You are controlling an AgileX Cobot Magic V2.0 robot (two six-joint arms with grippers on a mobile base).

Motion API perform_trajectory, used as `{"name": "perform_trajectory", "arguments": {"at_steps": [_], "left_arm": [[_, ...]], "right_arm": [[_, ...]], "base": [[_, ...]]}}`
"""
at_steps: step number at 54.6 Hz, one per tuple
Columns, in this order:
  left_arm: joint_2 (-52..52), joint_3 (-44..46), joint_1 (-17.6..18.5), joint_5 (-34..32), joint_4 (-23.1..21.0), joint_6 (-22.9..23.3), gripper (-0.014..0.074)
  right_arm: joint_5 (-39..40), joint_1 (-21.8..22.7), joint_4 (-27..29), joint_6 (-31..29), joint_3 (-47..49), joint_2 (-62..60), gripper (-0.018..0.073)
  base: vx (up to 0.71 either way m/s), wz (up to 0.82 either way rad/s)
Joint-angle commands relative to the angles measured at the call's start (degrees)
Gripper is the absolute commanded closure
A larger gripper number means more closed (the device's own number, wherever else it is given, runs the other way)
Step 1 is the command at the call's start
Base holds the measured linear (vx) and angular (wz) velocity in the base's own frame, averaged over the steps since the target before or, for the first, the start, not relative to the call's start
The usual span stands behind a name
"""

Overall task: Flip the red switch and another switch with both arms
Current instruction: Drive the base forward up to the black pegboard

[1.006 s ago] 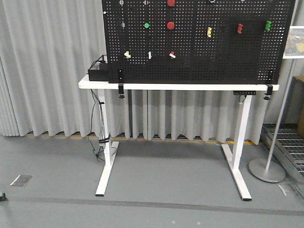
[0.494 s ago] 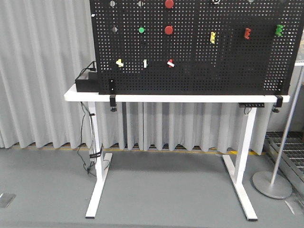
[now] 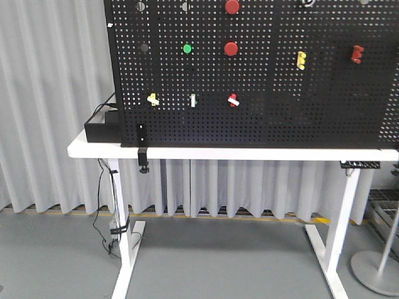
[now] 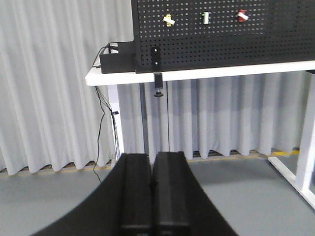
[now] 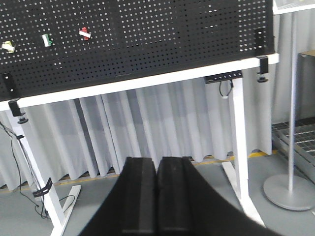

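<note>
right, both claws are out in front and well short of the black pegboard; the left gripper has its fingers pressed together, only a thin seam between them, gripping nothing; the right gripper is the same, closed and empty; my guess is a closed, blunt tip nudges a small lever best; the red switch sits on the pegboard's lower row, straight below a round red button; the pale-yellow switch is on that row near the pegboard's left edge, with a white-and-green toggle between them; so yellow suits the left arm, red the right; both claws sit low, below the pegboard's bottom edge; toggling not yet begun
</note>
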State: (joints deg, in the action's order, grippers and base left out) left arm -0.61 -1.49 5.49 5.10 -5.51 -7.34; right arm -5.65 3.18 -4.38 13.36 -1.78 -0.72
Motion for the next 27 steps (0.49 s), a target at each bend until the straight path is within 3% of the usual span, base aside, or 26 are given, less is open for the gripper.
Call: {"name": "perform_trajectory", "arguments": {"at_steps": [1, 27], "left_arm": [[-1.1, -1.1, -0.1, -4.5, -0.2, 0.4, 0.0594], [-1.1, -1.1, -0.1, -4.5, -0.2, 0.4, 0.0594]], "right_arm": [[4.8, 0.3, -0.5, -0.4, -0.3, -0.5, 0.0566], [4.8, 0.3, -0.5, -0.4, -0.3, -0.5, 0.0566]], "base": [[0.35, 0.03], [0.36, 0.06]]}}
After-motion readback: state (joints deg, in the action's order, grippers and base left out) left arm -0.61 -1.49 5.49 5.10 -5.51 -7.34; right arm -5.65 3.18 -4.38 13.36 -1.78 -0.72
